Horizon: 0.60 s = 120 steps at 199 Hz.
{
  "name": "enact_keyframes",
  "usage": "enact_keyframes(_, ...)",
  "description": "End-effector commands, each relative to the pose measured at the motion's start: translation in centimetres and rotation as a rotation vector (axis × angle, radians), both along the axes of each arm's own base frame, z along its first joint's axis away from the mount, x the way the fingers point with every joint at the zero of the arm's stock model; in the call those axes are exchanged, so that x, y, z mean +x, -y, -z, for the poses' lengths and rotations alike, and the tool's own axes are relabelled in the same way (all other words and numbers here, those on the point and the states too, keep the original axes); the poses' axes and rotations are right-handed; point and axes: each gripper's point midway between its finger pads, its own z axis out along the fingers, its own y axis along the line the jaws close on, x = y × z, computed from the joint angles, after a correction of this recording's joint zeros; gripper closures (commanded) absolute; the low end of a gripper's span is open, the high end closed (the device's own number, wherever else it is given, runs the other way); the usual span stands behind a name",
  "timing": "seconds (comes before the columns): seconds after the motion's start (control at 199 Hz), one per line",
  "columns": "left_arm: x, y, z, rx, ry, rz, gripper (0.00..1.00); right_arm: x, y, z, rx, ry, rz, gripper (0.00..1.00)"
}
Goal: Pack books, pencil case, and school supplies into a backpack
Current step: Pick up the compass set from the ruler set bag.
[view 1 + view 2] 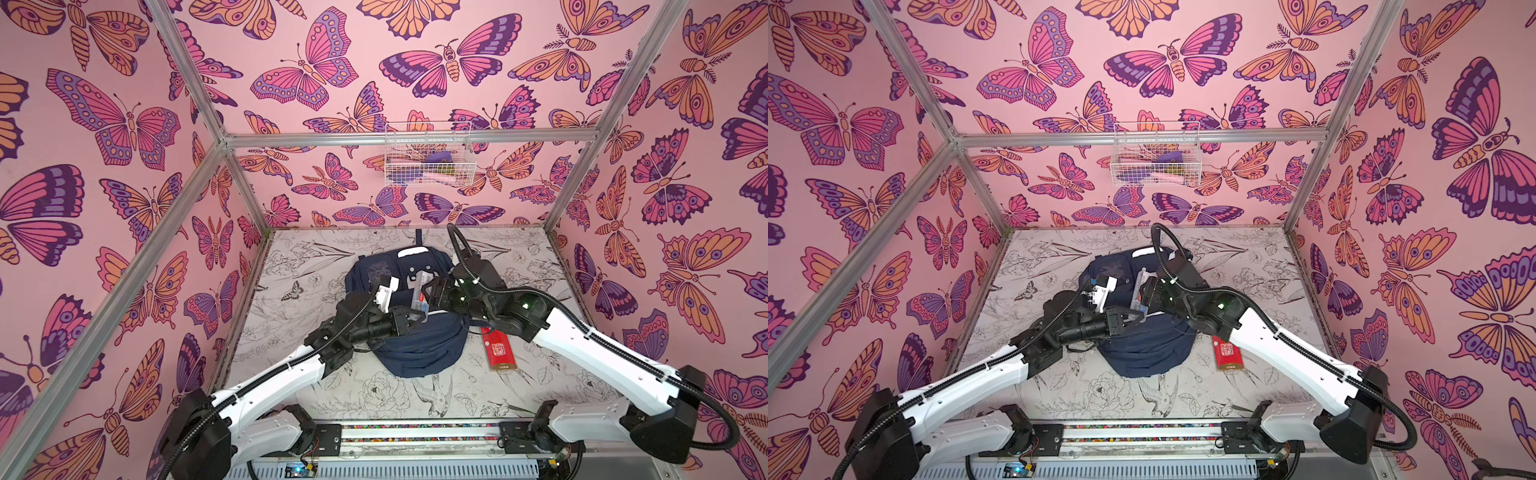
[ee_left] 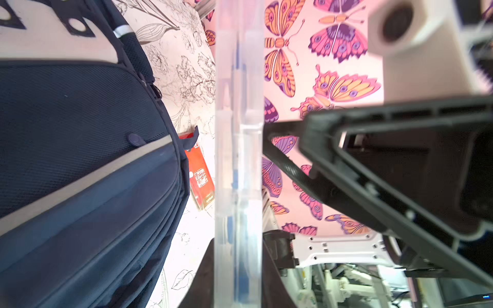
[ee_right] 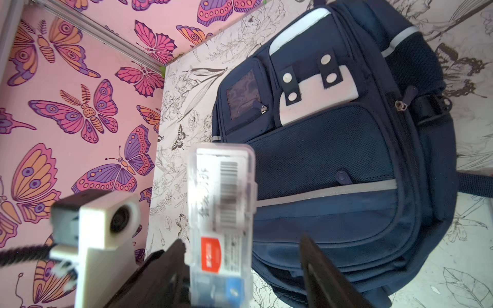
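Backpack [image 1: 419, 353] lies flat at the centre of the counter [image 1: 299, 266], front pockets up and white top tab toward the back wall. It is navy fabric with pale reflective stripes. Both arms reach in over it.

Pencil case [image 1: 419, 296] — clear plastic with a barcode label, a red sticker and blue pens inside — is held in the air above the backpack's front. The left wrist view shows it apart from the fabric.

Left claw [image 1: 412, 318] pinches the case's near end, one finger on each side. In the left wrist view the case [image 2: 238, 160] runs straight out between the dark fingers.

Right claw [image 1: 428, 292] sits around the case's middle with jaws spread. In the right wrist view one finger [image 3: 170, 266] lies against the case [image 3: 221, 213]; the other stands clear of it, and the backpack [image 3: 346, 160] shows in the gap.

Red box [image 1: 498, 352] lies on the counter just beside the backpack's right side, partly under the right arm.

White wire basket [image 1: 428, 156] hangs on the back wall — its contents are too blurred to name.
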Motion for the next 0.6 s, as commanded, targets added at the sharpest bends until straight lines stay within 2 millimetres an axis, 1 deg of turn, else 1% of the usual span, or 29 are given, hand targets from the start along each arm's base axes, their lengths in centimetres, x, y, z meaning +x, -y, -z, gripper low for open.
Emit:
enact_keyframes(0.0, -1.7, -0.2, -2.5, -0.113, -0.010, 0.101, 1.00, -0.4, 0.8, -2.0, 0.065, 0.102, -0.109, 0.22)
enact_keyframes(0.085, -2.8, -0.4, -3.2, -0.148, -0.014, 0.174, 1.00, -1.8, 0.5, -2.9, 0.164, 0.142, -0.254, 0.19)
enact_keyframes(0.145, -3.9, -0.4, -3.6, -0.174, -0.022, 0.245, 1.00, -3.1, 0.3, -2.8, 0.228, 0.141, -0.373, 0.19)
enact_keyframes(0.206, -4.5, -0.4, -3.6, -0.199, -0.047, 0.298, 1.00, -4.2, 0.4, -2.6, 0.307, 0.124, -0.474, 0.23)
enact_keyframes(0.286, -5.2, -0.5, -3.7, -0.261, -0.072, 0.360, 1.00, -5.1, 0.9, -2.3, 0.366, 0.102, -0.546, 0.32)
enact_keyframes(0.326, -5.3, -0.5, -3.6, -0.289, -0.096, 0.376, 1.00, -5.3, 1.1, -2.3, 0.378, 0.104, -0.558, 0.35)
enact_keyframes(0.356, -5.4, -0.6, -4.1, -0.324, -0.080, 0.387, 1.00, -5.5, 1.2, -2.4, 0.387, 0.109, -0.568, 0.37)
enact_keyframes(0.451, -5.2, -0.6, -4.2, -0.369, -0.104, 0.403, 1.00, -5.8, 1.0, -3.2, 0.419, 0.134, -0.597, 0.38)
enact_keyframes(0.512, -5.3, -0.5, -4.2, -0.377, -0.108, 0.422, 1.00, -5.4, 1.1, -3.3, 0.410, 0.142, -0.585, 0.37)
enact_keyframes(0.557, -5.4, -0.5, -4.3, -0.380, -0.108, 0.430, 1.00, -4.7, 1.3, -3.1, 0.404, 0.132, -0.568, 0.34)
enact_keyframes(0.597, -5.5, -0.4, -4.3, -0.378, -0.108, 0.441, 1.00, -4.1, 1.4, -3.1, 0.418, 0.118, -0.564, 0.33)
